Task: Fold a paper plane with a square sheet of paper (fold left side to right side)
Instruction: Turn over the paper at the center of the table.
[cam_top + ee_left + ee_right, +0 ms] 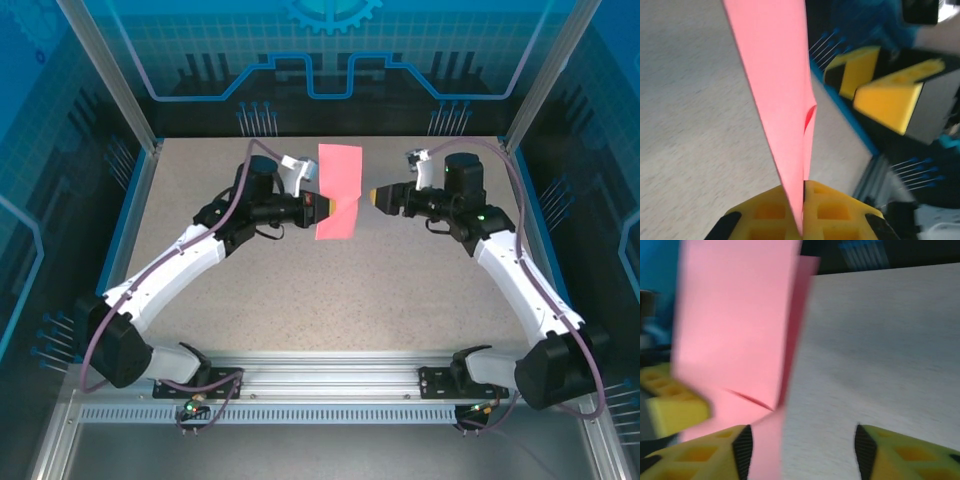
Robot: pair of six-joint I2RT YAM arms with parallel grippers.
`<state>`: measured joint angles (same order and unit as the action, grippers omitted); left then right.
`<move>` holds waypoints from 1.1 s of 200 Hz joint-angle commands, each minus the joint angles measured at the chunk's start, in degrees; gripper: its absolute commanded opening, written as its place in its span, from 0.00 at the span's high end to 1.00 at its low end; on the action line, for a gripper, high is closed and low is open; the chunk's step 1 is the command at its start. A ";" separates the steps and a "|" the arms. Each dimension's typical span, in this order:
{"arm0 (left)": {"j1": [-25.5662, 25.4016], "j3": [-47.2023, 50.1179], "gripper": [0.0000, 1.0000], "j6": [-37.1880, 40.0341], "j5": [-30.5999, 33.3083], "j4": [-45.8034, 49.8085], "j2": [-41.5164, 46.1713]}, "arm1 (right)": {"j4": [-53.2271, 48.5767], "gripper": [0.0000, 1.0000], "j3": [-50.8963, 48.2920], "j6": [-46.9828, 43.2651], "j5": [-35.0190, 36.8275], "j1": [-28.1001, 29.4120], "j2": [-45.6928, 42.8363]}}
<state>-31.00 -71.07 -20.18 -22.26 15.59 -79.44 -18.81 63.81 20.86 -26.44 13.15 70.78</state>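
Note:
The square sheet of paper (338, 190), pink-red, stands doubled over into a narrow upright strip at the middle of the table, its lower part creased. My left gripper (325, 208) is shut on its left lower edge; in the left wrist view the paper (775, 90) runs up from between the closed yellow fingers (835, 215). Just right of the strip my right gripper (372, 197) is open. In the right wrist view the paper (735, 325) lies by the left fingertip (742, 447), and bare table shows between the jaws of the gripper (800, 446).
The speckled grey table (250, 290) is ringed by blue enclosure walls (60, 150) and aluminium posts (110, 70). A slotted metal rail (320, 385) runs along the near edge between the arm bases.

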 commanded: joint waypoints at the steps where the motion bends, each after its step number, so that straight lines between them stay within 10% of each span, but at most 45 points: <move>1: -5.00 -5.16 1.00 10.20 19.90 21.66 -4.15 | -17.22 0.32 0.21 -5.63 20.05 -2.55 -1.41; 44: -14.07 -14.80 1.00 6.80 48.90 40.47 -19.04 | -19.88 0.06 -6.48 -2.91 31.90 -6.70 -5.92; 82: -16.36 -21.65 1.00 -1.72 58.76 50.20 -30.51 | -18.61 0.04 -10.03 -1.71 29.41 -9.35 -8.11; 142: -16.46 -29.26 1.00 -8.64 59.96 57.94 -44.42 | -17.27 0.02 -11.08 -0.78 26.37 -10.14 -7.63; 220: -16.11 -37.36 0.96 -8.03 46.69 55.25 -51.84 | -16.72 0.01 -12.46 -0.22 23.57 -10.29 -7.06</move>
<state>-47.16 -104.51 -28.21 31.64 71.18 -130.85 -35.94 52.18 19.79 -1.02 3.90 63.59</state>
